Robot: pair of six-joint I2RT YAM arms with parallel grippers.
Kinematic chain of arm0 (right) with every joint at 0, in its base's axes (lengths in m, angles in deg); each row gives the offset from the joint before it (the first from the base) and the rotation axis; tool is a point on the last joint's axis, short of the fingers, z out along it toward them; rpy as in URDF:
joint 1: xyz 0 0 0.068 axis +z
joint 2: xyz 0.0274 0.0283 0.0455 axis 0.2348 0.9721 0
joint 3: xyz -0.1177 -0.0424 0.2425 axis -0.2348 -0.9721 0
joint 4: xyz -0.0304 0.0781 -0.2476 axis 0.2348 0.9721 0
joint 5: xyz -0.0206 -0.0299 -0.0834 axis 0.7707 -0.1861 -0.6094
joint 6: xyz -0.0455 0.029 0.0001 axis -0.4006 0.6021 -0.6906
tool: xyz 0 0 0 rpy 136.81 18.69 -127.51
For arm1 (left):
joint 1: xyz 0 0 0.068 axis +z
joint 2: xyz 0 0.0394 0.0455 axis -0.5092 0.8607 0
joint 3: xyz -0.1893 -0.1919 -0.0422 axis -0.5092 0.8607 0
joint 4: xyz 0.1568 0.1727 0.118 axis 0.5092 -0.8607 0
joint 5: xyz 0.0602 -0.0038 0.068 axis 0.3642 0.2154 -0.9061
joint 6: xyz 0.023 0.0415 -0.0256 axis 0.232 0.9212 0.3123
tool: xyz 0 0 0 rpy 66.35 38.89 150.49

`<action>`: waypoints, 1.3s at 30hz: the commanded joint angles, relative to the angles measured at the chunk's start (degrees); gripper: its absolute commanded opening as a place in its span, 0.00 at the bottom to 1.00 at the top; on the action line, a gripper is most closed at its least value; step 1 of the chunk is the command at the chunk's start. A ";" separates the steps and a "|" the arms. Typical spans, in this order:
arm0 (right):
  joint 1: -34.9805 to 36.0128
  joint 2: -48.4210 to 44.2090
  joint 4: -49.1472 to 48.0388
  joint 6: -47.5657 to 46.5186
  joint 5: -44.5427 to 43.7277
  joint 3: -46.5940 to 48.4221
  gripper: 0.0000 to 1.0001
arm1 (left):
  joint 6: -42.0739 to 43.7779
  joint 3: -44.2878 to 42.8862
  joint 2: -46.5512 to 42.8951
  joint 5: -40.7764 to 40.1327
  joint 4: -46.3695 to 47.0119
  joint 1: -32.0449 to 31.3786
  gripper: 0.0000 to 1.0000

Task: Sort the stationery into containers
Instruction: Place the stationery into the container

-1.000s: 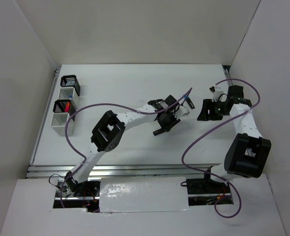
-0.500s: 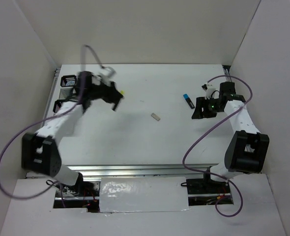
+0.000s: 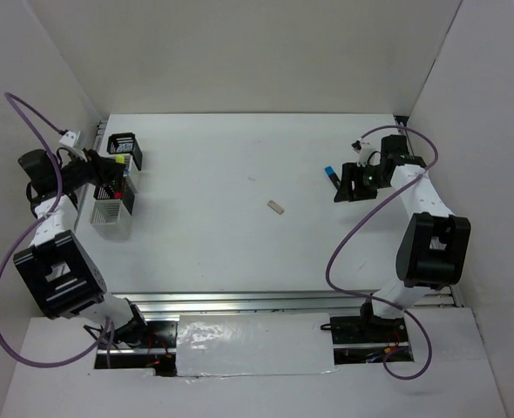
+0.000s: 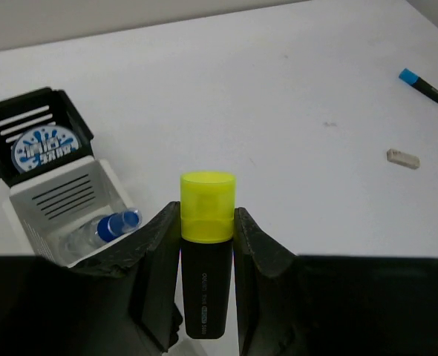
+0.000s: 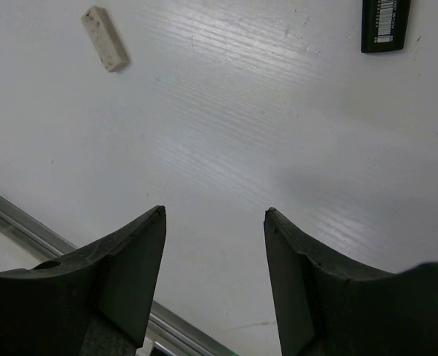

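White surface [image 3: 240, 252]. Left gripper [image 4: 206, 216] pinches yellow-capped highlighter [image 4: 206, 259] by containers [image 3: 109, 223], 9 o'clock. Right gripper [image 5: 213, 219] spread, 3 o'clock, near blue-capped highlighter [image 3: 333, 178]. Eraser [image 3: 276, 206] central.

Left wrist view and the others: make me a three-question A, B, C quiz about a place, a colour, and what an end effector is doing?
1. The eraser lies: A in a cup; B on the table; C under a cup.
2. Cap of the highlighter in the left end effector: A yellow; B pink; C orange.
3. The right end effector is: A open, empty; B shut on eraser; C shut on cup.
Answers: B, it rests on the white table; A, wrist view shows yellow; A, fingers apart, nothing between.
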 commanded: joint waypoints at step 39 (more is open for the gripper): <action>2.08 13.80 -0.22 4.20 -15.54 17.68 0.67 | -1.78 -3.77 16.10 8.75 28.95 8.66 0.69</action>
